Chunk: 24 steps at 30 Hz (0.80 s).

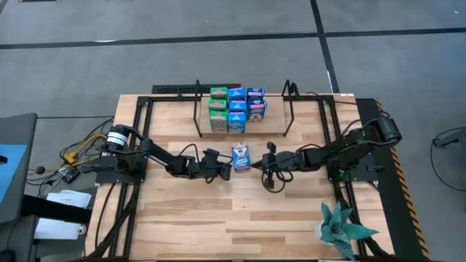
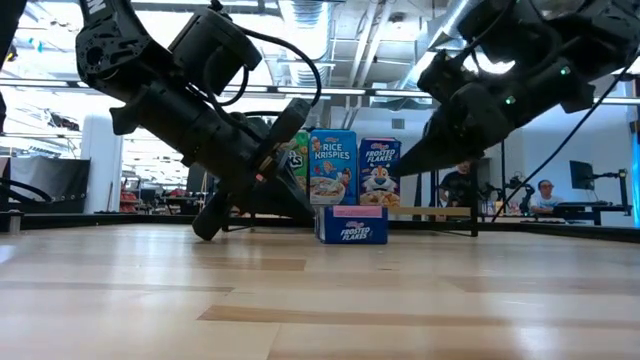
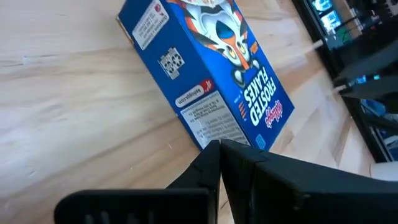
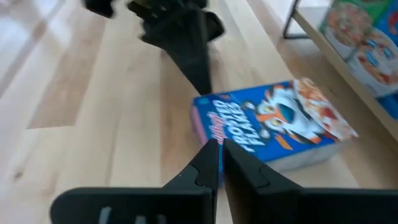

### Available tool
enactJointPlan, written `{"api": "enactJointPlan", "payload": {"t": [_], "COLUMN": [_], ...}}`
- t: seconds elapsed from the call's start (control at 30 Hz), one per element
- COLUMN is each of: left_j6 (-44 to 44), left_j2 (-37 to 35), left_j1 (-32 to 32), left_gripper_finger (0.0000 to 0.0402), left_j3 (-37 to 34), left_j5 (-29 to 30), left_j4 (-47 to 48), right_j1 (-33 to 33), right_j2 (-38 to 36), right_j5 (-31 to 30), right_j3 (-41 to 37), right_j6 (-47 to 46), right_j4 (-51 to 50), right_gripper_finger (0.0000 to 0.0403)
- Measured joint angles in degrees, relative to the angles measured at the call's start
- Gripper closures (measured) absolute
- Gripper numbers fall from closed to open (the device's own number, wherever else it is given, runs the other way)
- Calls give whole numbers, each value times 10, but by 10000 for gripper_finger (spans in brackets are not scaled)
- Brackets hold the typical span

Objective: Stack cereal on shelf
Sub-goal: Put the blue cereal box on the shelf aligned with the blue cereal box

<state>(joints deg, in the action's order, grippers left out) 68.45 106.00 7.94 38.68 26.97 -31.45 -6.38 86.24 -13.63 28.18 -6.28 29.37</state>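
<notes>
High view: dark blue cereal box (image 1: 241,156) lies flat on the surface (image 1: 189,218), between both arms.
Left pincer (image 1: 227,172): clenched, tip just beside the box's left edge.
Right pincer (image 1: 266,158): clenched, tip near the box's right edge.
Shelf (image 1: 240,132): behind the box; eight cereal boxes (image 1: 237,109), green, light blue, dark blue, in three rows.
Low view: shelf boxes stand upright.

We list: one artificial green plant (image 1: 342,229) at the tabletop's (image 1: 218,211) front right corner; papers (image 1: 62,211) and yellow cabling (image 1: 75,151) off its left edge; seated people (image 2: 545,195) beyond, among monitors (image 2: 583,175).
</notes>
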Motion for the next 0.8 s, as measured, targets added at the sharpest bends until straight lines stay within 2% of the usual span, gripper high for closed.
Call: {"api": "enactJointPlan", "payload": {"t": [0.17, 0.5, 0.63, 0.8], "left_j6": [7, 11, 11, 11], "left_j2": [0, 0, 0, 0], "left_j1": [0, 0, 0, 0], "left_gripper_finger": [401, 401, 401, 401], "left_j3": [0, -1, -1, -1], "left_j5": [11, 15, 16, 16], "left_j4": [-3, -11, -13, -14], "right_j1": [31, 42, 43, 32], "right_j2": [20, 107, 122, 122], "right_j5": [0, 21, 17, 11], "right_j3": [0, 0, 1, 1], "right_j6": [-7, 0, -15, -25], "right_j4": [-3, 124, 124, 118], "right_gripper_finger": [348, 379, 390, 383]}}
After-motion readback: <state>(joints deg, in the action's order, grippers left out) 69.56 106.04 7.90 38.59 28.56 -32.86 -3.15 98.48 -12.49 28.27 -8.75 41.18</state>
